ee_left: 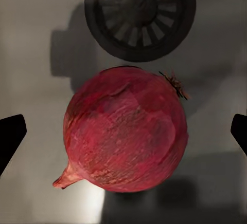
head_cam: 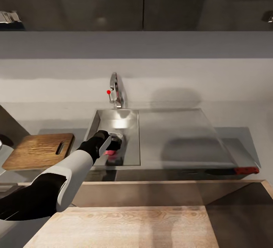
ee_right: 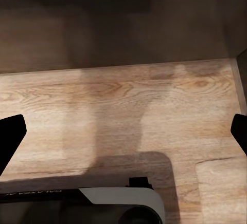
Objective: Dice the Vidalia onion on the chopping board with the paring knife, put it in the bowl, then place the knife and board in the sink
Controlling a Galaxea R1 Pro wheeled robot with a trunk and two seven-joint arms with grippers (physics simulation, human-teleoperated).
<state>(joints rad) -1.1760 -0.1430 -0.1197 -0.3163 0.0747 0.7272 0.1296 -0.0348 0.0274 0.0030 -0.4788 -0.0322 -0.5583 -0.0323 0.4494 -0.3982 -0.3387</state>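
Left gripper (ee_left: 123, 131) lowered into sink (head_cam: 131, 117), fingers (ee_left: 10, 134) spread wide around onion (ee_left: 125, 130), untouched, ready to close. Right gripper (ee_right: 123, 131) idle, fingers open over floor.

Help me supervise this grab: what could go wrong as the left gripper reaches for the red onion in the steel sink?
1. The round red onion lies loose on the smooth steel sink floor; the open left gripper closing off-centre could roll it away.
2. The dark slotted drain is right beside it, so it might settle there.
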